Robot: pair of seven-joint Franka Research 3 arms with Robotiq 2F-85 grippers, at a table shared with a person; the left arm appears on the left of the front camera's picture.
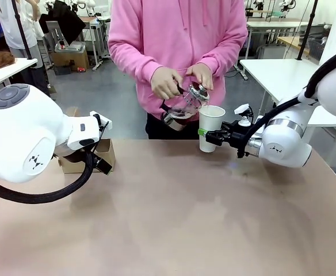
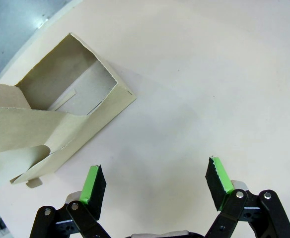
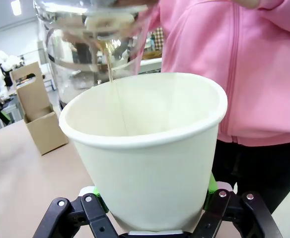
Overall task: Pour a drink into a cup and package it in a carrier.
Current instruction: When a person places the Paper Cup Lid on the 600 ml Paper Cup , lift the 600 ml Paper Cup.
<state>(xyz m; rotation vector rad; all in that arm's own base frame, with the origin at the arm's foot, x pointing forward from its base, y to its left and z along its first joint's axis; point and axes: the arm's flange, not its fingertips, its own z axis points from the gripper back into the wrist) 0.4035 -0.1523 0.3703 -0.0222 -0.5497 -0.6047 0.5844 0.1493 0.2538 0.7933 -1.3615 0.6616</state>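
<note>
Step in hand: filling the cup. The right gripper (image 1: 205,134) is pinching the white paper cup (image 1: 211,123) low on its wall, one green pad on either side, near the far edge of the table (image 1: 174,218). Whether the cup's base rests on the table or hangs just above it cannot be told.

The person's hands (image 1: 165,82) tilt the glass jug (image 1: 182,108) over the rim. In the right wrist view a thin stream of the drink (image 3: 116,99) falls inside the cup's far wall.

The left gripper (image 2: 155,166) is spread wide and empty, above bare table. The cardboard carrier (image 2: 60,114) stands just beside it, untouched.

Recommendation: the right arm should hold the cup upright and motionless, with the rim under the spout. The paper wall looks soft, so the grip should be firm enough to carry the growing weight yet not dent the wall. No move toward the carrier is advised until the stream stops and the jug is lifted clear. The main risks appear to be spillage and a hot, heavier cup slipping.
</note>
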